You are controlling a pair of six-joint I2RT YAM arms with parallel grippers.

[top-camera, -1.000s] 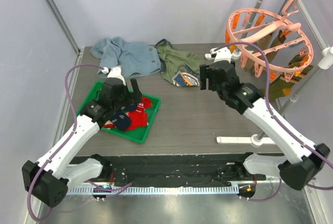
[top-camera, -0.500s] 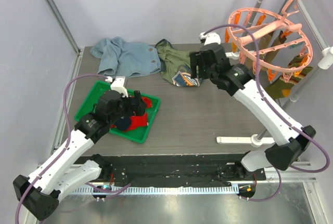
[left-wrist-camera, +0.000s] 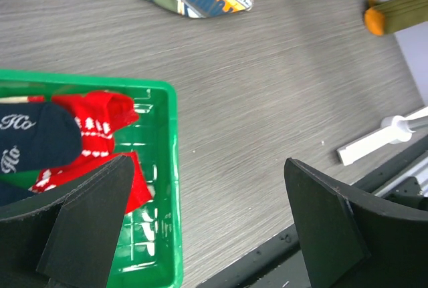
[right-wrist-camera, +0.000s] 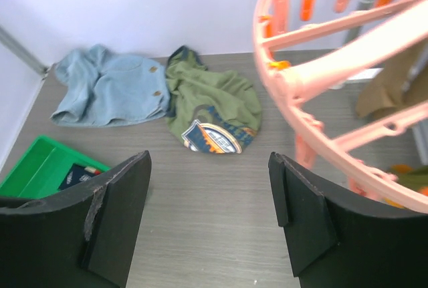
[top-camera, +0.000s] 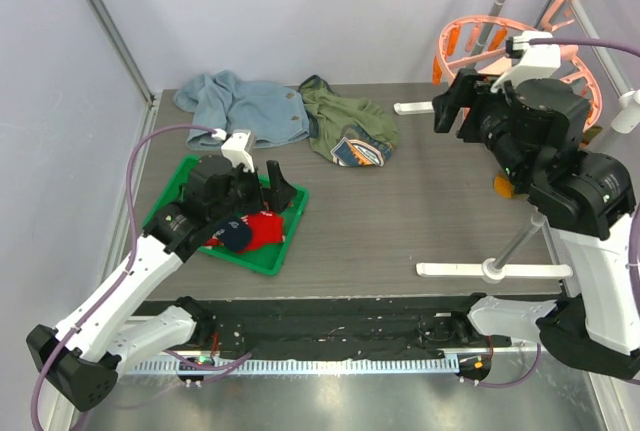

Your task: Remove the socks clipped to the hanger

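Hanger [right-wrist-camera: 334,64] by table [top-camera: 400,211] right edge, right hand [right-wrist-camera: 208,194] spread alongside, maybe touching

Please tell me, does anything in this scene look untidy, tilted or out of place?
A light-blue garment and an olive-green garment lie crumpled at the far side of the table, bunched up rather than folded. The pink hanger seems to hang tilted, not level. Nothing looks spilled or broken.

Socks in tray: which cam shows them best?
Left wrist: red sock and navy sock, close-up in the green tray. Top external shows them partly under the left gripper; right wrist catches only a sliver.
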